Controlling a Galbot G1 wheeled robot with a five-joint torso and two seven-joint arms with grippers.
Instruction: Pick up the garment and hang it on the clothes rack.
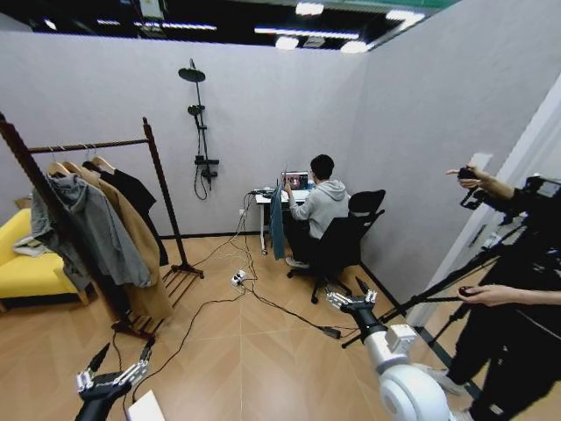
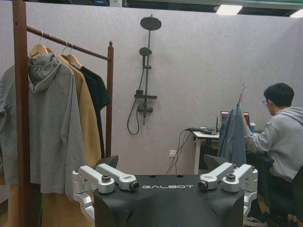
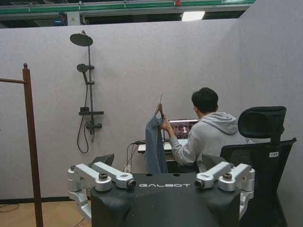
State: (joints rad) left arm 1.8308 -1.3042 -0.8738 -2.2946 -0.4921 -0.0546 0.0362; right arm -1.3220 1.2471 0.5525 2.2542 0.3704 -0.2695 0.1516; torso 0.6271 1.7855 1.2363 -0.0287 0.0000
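The garment, a long teal-blue shirt, hangs limp on a hanger that a seated person's hand holds up beside the desk; it also shows as the garment and the garment. The clothes rack of dark reddish wood stands at the left, seen closer as the clothes rack and as one upright of the clothes rack. My left gripper is low at the lower left, open and holding nothing, far from the garment. My right gripper is at the lower right, also open with nothing in it. Each wrist view shows its own gripper, the left gripper and the right gripper.
A grey hoodie, a tan coat and a black top hang on the rack. A yellow sofa sits far left. Cables and a power strip cross the floor. An office chair and a tripod stand at the right.
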